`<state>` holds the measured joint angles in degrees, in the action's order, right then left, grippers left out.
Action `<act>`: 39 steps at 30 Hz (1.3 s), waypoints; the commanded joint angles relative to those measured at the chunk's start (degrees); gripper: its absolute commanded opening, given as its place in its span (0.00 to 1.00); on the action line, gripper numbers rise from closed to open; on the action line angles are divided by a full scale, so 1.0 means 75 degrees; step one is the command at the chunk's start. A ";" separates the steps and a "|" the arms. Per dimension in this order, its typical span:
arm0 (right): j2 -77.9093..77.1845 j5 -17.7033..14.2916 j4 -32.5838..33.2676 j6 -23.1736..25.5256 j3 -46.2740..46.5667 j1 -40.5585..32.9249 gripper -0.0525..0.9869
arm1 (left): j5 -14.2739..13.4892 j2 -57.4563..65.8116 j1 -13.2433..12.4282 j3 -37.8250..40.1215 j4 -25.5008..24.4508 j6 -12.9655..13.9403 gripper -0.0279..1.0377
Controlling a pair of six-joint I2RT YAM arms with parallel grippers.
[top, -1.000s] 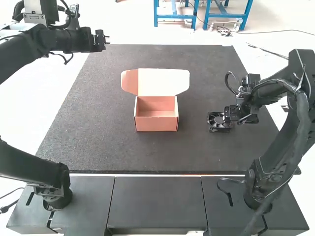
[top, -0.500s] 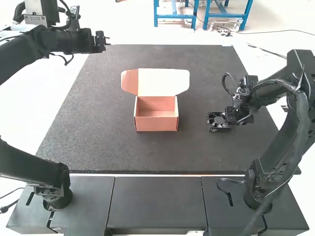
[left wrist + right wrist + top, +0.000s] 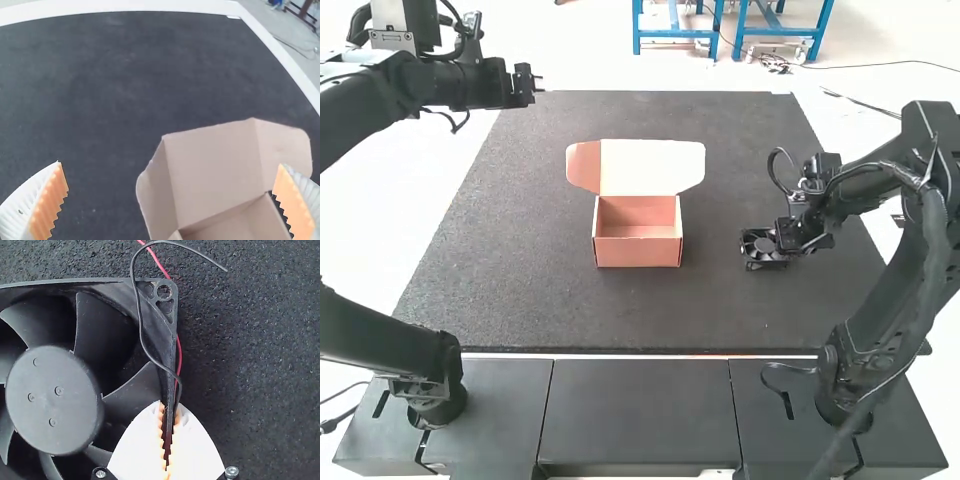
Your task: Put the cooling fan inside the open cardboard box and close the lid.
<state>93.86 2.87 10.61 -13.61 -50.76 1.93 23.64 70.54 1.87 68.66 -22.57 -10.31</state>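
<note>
One fan (image 3: 55,400), rim pinched in right claw (image 3: 168,415); one open box (image 3: 637,243).

One cardboard box (image 3: 637,240) out there, just the one, and one lid (image 3: 640,163) standing open behind it. One cooling fan (image 3: 761,248), off to the right of the box, and count the leads on it: two, one black wire (image 3: 139,330) and one red wire (image 3: 178,352). Two arms in play, so two hands: the left hand (image 3: 525,82) beyond the box, the right hand (image 3: 790,240) over on the fan's side. Two white ribbed fingers (image 3: 45,200) apiece, four in all. And one black mat (image 3: 500,260) under the box.
</note>
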 commanded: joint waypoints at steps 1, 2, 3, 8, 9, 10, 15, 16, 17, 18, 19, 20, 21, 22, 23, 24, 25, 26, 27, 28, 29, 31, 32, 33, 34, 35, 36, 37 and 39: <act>-0.0257 0.0097 0.0366 -0.0342 0.0054 -0.0152 0.03 | 0.0083 -0.0242 -0.0050 -0.0073 0.0009 0.0085 0.94; -0.0340 0.0109 0.0425 -0.0342 -0.0017 -0.0152 0.03 | 0.0083 -0.0253 -0.0050 -0.0085 0.0009 0.0085 0.94; -0.0433 0.0144 0.0484 -0.0354 -0.0075 -0.0141 0.03 | 0.0083 -0.0265 -0.0050 -0.0097 -0.0003 0.0085 0.94; -0.0832 0.0613 0.1398 -0.0694 -0.0603 -0.0141 0.03 | 0.0083 -0.0394 -0.0015 -0.0214 -0.0026 0.0062 0.94; -0.0879 0.0812 0.1691 -0.0717 -0.0743 -0.0152 0.03 | 0.0083 -0.0417 -0.0015 -0.0249 -0.0026 0.0062 0.94; -0.0949 0.0988 0.2007 -0.0834 -0.0884 -0.0152 0.03 | 0.0083 -0.0453 -0.0003 -0.0272 -0.0038 0.0062 0.94; -0.1371 0.1796 0.3566 -0.1092 -0.1611 -0.0199 0.03 | 0.0083 -0.0582 0.0009 -0.0401 -0.0061 0.0062 0.94; -0.1476 0.2019 0.3882 -0.1139 -0.1751 -0.0211 0.03 | 0.0071 -0.0605 0.0009 -0.0425 -0.0085 0.0062 0.94; -0.1593 0.2183 0.4210 -0.1256 -0.1927 -0.0258 0.03 | 0.0071 -0.0617 0.0009 -0.0436 -0.0096 0.0062 0.94; -0.1687 0.2359 0.4480 -0.1256 -0.2056 -0.0317 0.03 | 0.0083 -0.0640 0.0009 -0.0460 -0.0096 0.0062 0.94; -0.1769 0.2511 0.4737 -0.1256 -0.2196 -0.0410 0.03 | 0.0071 -0.0664 0.0009 -0.0472 -0.0096 0.0062 0.94; -0.1851 0.2628 0.5007 -0.1244 -0.2349 -0.0563 0.03 | 0.0071 -0.0675 0.0009 -0.0495 -0.0096 0.0062 0.94; -0.1910 0.2746 0.5241 -0.1221 -0.2501 -0.0738 0.03 | 0.0083 -0.0675 0.0009 -0.0507 -0.0096 0.0062 0.94; -0.1992 0.2828 0.5405 -0.1092 -0.2665 -0.0938 0.03 | 0.0071 -0.0687 0.0009 -0.0507 -0.0096 0.0062 0.94; -0.2050 0.2875 0.5546 -0.0928 -0.2818 -0.1160 0.03 | 0.0083 -0.0687 0.0009 -0.0518 -0.0096 0.0062 0.94; -0.2097 0.2968 0.5628 -0.0764 -0.2946 -0.1418 0.03 | 0.0083 -0.0699 0.0009 -0.0530 -0.0096 0.0062 0.94; -0.2121 0.3003 0.5663 -0.0565 -0.3064 -0.1676 0.03 | 0.0071 -0.0710 0.0009 -0.0554 -0.0096 0.0062 0.94; -0.2132 0.3003 0.5663 -0.0330 -0.3169 -0.1934 0.03 | 0.0071 -0.0710 0.0009 -0.0577 -0.0085 0.0062 0.94; -0.2121 0.3003 0.5663 -0.0084 -0.3251 -0.2215 0.03 | 0.0071 -0.0722 0.0009 -0.0624 -0.0061 0.0050 0.94; -0.2121 0.3003 0.5616 0.0232 -0.3275 -0.2473 0.03 | 0.0071 -0.0734 0.0009 -0.0659 -0.0038 0.0050 0.94; -0.2097 0.3003 0.5441 0.0502 -0.3298 -0.2777 0.03 | 0.0059 -0.0757 0.0009 -0.0718 -0.0014 0.0038 0.94; -0.2015 0.2980 0.5077 0.1099 -0.3275 -0.3305 0.03 | 0.0036 -0.0804 0.0009 -0.0823 0.0044 0.0038 0.94; -0.1933 0.2921 0.4902 0.1345 -0.3263 -0.3574 0.03 | 0.0012 -0.0851 0.0009 -0.0882 0.0091 0.0026 0.94; -0.1851 0.2816 0.4644 0.1674 -0.3263 -0.3832 0.03 | 0.0001 -0.0886 0.0009 -0.0940 0.0114 0.0026 0.94; -0.1769 0.2699 0.4421 0.1978 -0.3286 -0.4078 0.03 | -0.0070 -0.0933 0.0009 -0.1022 0.0161 0.0026 0.94; -0.1652 0.2593 0.4198 0.2259 -0.3298 -0.4313 0.03 | -0.0117 -0.0992 0.0009 -0.1093 0.0196 0.0026 0.94; -0.1547 0.2441 0.3964 0.2482 -0.3333 -0.4524 0.03 | -0.0163 -0.1050 0.0009 -0.1163 0.0232 0.0026 0.94; -0.1418 0.2371 0.3765 0.2658 -0.3357 -0.4688 0.03 | -0.0222 -0.1109 0.0009 -0.1222 0.0267 0.0026 0.94; -0.1172 0.2253 0.3437 0.2857 -0.3427 -0.4899 0.03 | -0.0269 -0.1203 -0.0003 -0.1327 0.0325 0.0026 0.94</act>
<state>83.35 21.19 37.98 0.84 -74.30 -32.97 22.70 63.90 1.89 58.87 -20.99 -10.31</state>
